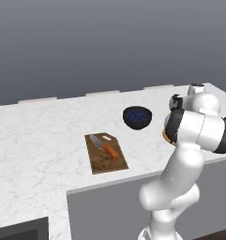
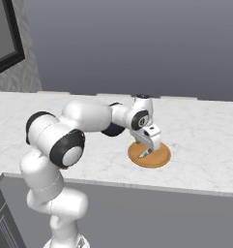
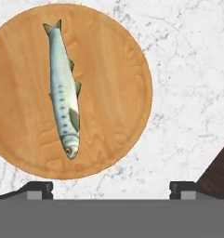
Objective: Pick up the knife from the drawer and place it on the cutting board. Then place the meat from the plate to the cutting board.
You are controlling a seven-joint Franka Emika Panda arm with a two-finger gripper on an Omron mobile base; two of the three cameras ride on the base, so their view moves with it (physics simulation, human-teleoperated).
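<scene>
I held my two-finger gripper (image 2: 150,145) wide open and empty above the round orange plate (image 3: 127,107), because the slim silvery fish (image 3: 64,93) lay there ungrasped; the orange-handled knife (image 1: 105,146) already rested on the dark-brown wooden board (image 1: 98,162).

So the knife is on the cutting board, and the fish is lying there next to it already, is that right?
Not quite. The knife is on the cutting board, but the fish is on the orange plate, not on the board. The hand view shows it there, with the open fingers above the counter at the plate's edge.
</scene>
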